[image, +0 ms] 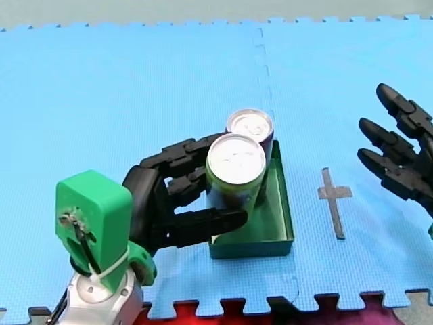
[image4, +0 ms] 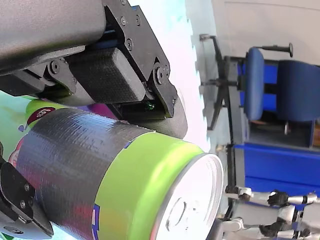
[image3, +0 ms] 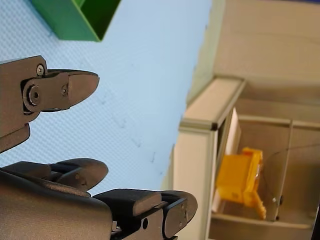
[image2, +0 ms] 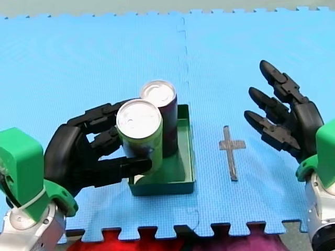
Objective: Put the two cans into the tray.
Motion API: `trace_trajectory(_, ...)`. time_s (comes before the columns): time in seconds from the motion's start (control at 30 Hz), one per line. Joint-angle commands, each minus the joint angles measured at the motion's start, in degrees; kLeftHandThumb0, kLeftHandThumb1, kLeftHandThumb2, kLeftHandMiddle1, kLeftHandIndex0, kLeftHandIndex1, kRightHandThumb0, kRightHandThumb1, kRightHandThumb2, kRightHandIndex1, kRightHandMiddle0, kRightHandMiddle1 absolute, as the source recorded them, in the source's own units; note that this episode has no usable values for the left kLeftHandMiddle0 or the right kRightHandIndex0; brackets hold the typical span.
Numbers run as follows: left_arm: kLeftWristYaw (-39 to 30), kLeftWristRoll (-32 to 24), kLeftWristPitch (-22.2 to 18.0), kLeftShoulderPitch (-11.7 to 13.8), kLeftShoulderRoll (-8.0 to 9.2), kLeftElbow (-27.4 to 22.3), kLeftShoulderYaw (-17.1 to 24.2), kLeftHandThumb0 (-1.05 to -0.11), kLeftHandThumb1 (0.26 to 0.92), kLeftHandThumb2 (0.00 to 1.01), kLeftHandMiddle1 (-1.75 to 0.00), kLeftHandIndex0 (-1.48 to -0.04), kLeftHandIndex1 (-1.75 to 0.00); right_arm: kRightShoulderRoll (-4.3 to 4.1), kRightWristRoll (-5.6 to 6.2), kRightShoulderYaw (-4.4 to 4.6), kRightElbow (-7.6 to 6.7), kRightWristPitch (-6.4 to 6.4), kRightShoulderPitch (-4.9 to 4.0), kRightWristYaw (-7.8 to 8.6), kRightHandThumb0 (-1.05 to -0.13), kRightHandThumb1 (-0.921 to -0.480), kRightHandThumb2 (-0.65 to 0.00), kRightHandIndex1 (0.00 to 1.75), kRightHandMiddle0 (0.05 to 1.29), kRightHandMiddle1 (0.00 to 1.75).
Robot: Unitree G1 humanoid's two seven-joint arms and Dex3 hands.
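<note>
One dark can [image2: 167, 128] stands in the tray [image2: 186, 157]; the left hand [image2: 89, 151] grips the green can [image2: 139, 125], apparently over the tray's left edge; the right hand [image2: 285, 123] is empty, well aside.

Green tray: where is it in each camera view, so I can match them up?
First head view: tray low centre, partly behind the can in the left hand; right hand off to its right.
Second head view: low centre too, behind that can.
First wrist view: green corner on the mat, beyond the fingertips.
Second wrist view: cannot tell; the can sits close up.
Shared landmark: the blue mat.
</note>
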Motion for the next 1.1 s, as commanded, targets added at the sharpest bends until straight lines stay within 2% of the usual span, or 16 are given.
trace_trajectory(0.0, -0.22, -0.52, 0.28, 0.82, 0.34, -1.97, -0.13, -0.379, 0.75, 0.0, 0.0, -1.28, 0.0, -0.41, 0.26, -0.13, -0.04, -0.09, -0.14, -0.07, -1.048, -0.921, -0.229, 0.01, 0.29, 0.01)
trace_trajectory(0.1, -0.25, -0.52, 0.95, 2.22, 0.65, -3.95, -0.6, -0.376, 0.752, 0.0, 0.0, -1.28, 0.0, -0.54, 0.29, -0.14, -0.17, -0.07, -0.11, 0.02, -1.048, -0.921, -0.231, 0.01, 0.3, 0.01)
trace_trajectory(0.23, -0.02, -0.14, 0.83, 2.83, 0.7, -4.35, -0.97, -0.374, 0.753, 0.0, 0.0, -1.28, 0.0, -0.58, 0.21, -0.05, -0.32, -0.14, 0.02, -0.14, -1.048, -0.921, -0.234, 0.01, 0.3, 0.01)
trace_trajectory(1.07, 0.7, 0.08, 0.22, 3.08, 0.51, -4.53, -1.04, -0.374, 0.757, 0.0, 0.0, -1.28, 0.0, -0.45, 0.11, 0.16, -0.55, -0.39, 0.34, -0.36, -1.048, -0.921, -0.249, 0.01, 0.31, 0.01)
